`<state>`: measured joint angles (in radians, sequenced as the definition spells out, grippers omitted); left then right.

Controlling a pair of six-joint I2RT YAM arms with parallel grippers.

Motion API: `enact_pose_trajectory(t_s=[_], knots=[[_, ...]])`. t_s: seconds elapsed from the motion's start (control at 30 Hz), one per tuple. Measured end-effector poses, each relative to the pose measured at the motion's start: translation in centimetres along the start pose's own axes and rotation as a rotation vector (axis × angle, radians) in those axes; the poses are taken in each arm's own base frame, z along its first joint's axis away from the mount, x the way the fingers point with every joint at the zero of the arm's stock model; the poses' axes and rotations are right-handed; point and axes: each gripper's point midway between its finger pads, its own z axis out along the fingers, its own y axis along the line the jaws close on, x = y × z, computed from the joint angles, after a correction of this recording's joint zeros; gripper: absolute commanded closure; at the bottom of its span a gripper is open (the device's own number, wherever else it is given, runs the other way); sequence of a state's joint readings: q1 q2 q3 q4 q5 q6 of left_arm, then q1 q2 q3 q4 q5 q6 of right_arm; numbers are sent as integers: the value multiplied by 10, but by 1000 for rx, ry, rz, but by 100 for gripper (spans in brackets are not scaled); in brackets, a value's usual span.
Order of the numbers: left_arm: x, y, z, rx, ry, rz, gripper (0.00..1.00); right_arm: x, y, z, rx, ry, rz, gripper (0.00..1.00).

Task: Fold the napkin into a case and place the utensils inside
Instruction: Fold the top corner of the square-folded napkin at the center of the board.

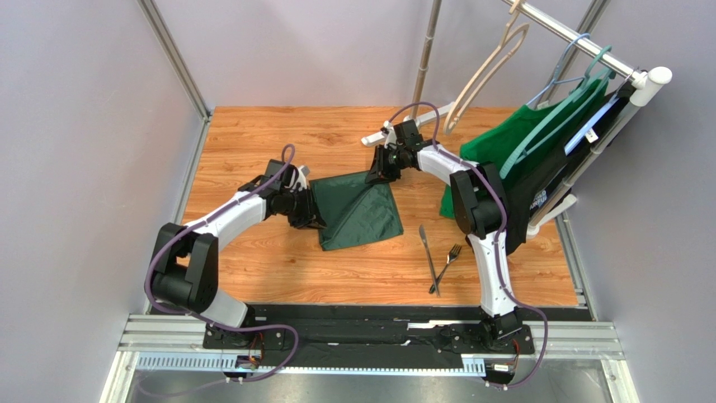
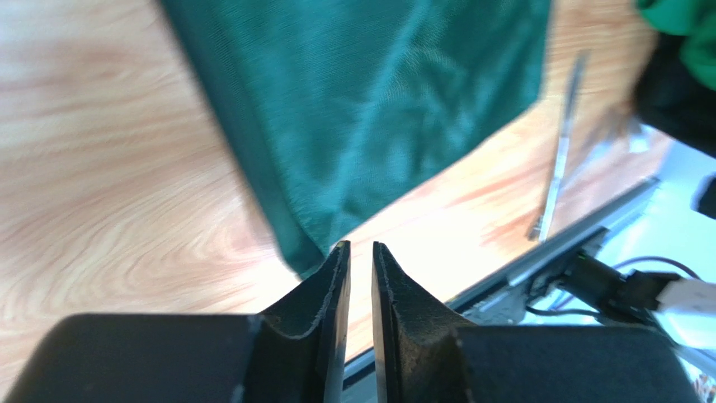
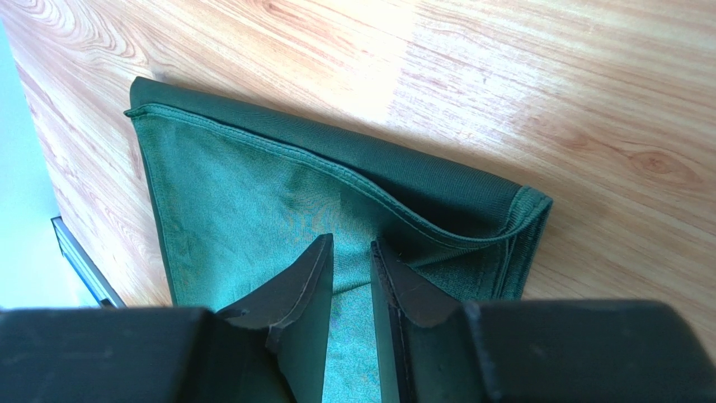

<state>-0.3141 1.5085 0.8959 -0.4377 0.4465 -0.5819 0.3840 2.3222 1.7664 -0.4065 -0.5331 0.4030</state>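
1. The wooden counter (image 1: pixel 277 134) carried the cloth and cutlery.
2. A bright green garment (image 1: pixel 504 151) hung on a teal hanger (image 1: pixel 580 71) at the far right.
3. The dark green napkin (image 1: pixel 361 214) lay mid-counter, square in outline with a diagonal crease across it.
4. The right hand (image 3: pixel 351 243) sat over the napkin's far corner, fingers close together. Whether they grasped cloth could not be told.
5. The left hand (image 2: pixel 360 248) hung at the napkin's left edge, released, with nothing between its narrowly parted fingers.
6. The knife (image 1: pixel 427 248) and fork (image 1: pixel 452 256) lay crossed to the right of the napkin, apart from it.
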Motion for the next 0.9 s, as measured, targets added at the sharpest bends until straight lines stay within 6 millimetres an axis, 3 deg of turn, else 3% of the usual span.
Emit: enact_pose_trajectory(t_s=[0.17,0.33,0.53,0.7,0.8,0.9], knots=[[-4,-11,1,50,10,9,83,-1,0,0,0,-1,0,71],[16,7,18,34,73,-24,86,-5,-1,-2,1,-11,1,71],[58,33,31,3,162,-77,86,-21,-4,-3,-2,-41,1,71],[59,31,31,11,154,-67,85,-30,-13,4,2,-43,14,71],[58,31,31,11,154,-65,83,-39,-12,8,1,-56,7,71],[58,29,29,13,149,-63,70,-44,-12,7,10,-56,3,69]])
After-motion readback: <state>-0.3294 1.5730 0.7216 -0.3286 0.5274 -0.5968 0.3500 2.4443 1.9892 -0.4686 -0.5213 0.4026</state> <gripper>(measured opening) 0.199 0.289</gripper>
